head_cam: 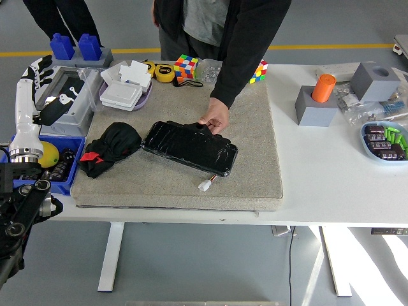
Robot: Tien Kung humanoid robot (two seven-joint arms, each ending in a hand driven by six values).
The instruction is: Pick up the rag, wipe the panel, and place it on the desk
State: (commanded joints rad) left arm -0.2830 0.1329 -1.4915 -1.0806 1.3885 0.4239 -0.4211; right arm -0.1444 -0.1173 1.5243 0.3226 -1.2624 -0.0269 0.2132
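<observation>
The rag (109, 149) lies on the mat (255, 159) just left of the panel (189, 148), which a person's hand (215, 118) holds, while the left hand (35, 83) stands empty, fingers spread.

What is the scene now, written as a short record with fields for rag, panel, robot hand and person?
rag: crumpled black cloth rag with red trim, lying on the grey felt mat, not held
panel: glossy black rectangular panel, right of the rag
left robot hand: white robot hand, raised, fingers spread, empty
person: person's hand on the panel's far edge
</observation>
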